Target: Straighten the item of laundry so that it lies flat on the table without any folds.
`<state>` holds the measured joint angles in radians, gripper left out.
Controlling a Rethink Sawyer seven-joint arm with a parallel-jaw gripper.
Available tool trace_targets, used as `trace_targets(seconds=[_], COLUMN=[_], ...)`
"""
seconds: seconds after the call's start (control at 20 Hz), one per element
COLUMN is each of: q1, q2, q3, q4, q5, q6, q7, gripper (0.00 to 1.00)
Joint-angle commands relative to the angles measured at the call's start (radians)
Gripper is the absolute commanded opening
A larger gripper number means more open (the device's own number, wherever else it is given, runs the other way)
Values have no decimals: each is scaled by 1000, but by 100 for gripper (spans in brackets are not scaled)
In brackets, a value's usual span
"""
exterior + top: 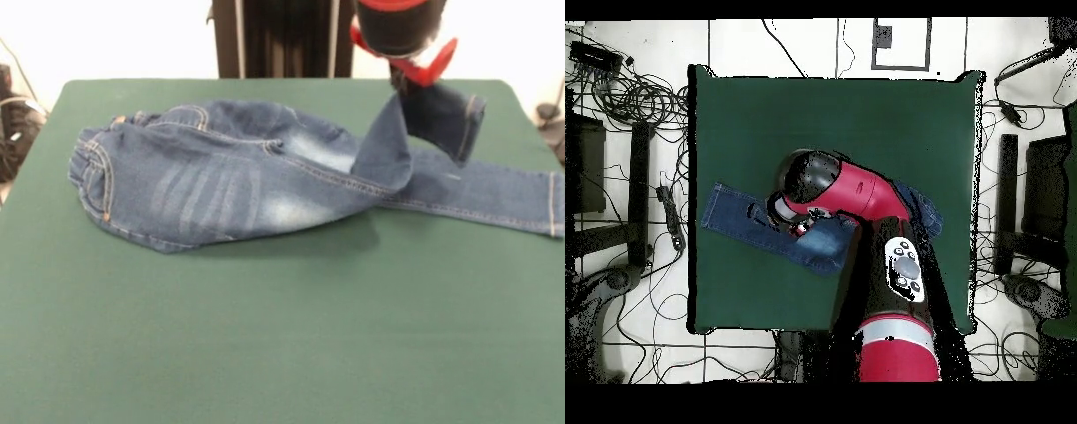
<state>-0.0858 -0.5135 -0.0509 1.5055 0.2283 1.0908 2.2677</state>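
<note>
Gripper pinches what looks like one jeans leg, lifted off green table; other leg flat.

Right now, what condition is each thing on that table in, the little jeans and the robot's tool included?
jeans: not flat; one leg lies straight on the cloth, the other is lifted and folded back over it.
tool: above the table, shut on the raised leg's denim.
table: green cloth smooth, carrying only the jeans.
</note>
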Motion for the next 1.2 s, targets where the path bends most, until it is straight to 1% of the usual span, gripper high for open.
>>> trace_targets(seconds=[0.05,0.2,0.35,0.4,0.65,0.7,0.8,0.85,0.9,1.0,1.1,1.15,1.2], q1=[-6,-20,-16,-17,3,-1,2,10,10,38,64,70,85], q2=[-30,-74,-122,-132,-215,-221,-248,-277,-286,-313,-325,-330,-325], q3=[86,70,54,51,27,29,28,26,29,14,8,16,4], q4=[48,6,-20,-33,-45,-52,-30,9,31,84,145,181,192], q5=[-94,-167,-208,-210,-233,-238,-244,-232,-219,-205,-162,-135,-137], q6=[-177,-229,-232,-208,-181,-172,-196,-230,-238,-287,-329,-350,-379], q7=[-115,-131,-96,-79,3,-2,7,35,55,123,206,226,255], gripper=[0,0,0,0,0,0,0,0,0,0,0,0,0])
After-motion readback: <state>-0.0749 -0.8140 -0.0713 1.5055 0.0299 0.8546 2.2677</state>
